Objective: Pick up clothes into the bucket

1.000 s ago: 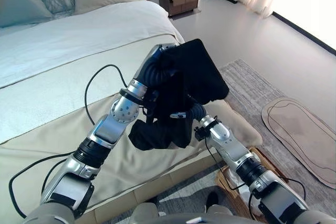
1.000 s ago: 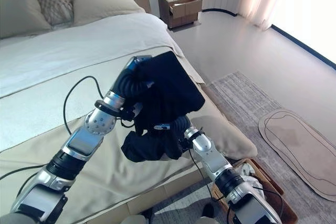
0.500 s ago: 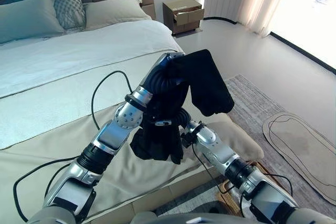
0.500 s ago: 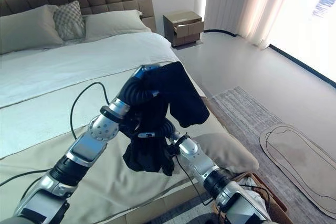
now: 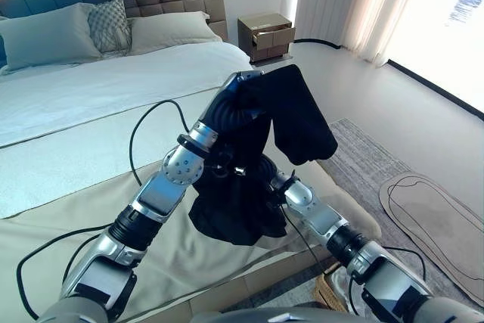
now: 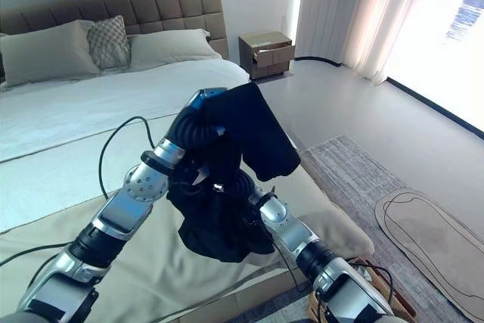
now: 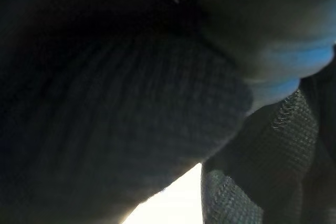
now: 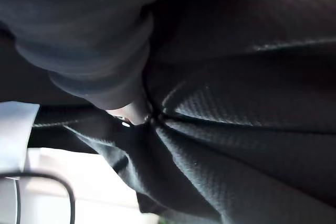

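Daylight pours in from two o'clock, through the sheer curtains (image 5: 378, 5), where the glass burns out to white glare. The floor (image 5: 393, 104) shines pale and the bed (image 5: 98, 88) is evenly bright. The black garment (image 5: 249, 179) is so dark its folds barely read. Both wrist views are dim and soft, cloth weave blurred up close, with a blown-out patch at six o'clock in the left one and at lower left in the right one.

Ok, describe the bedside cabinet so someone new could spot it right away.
Start at the bed and follow its padded headboard toward the curtains. The cabinet stands on the floor there, in the corner. It is a low brown box, apart from the soft pillows by its open top drawer.
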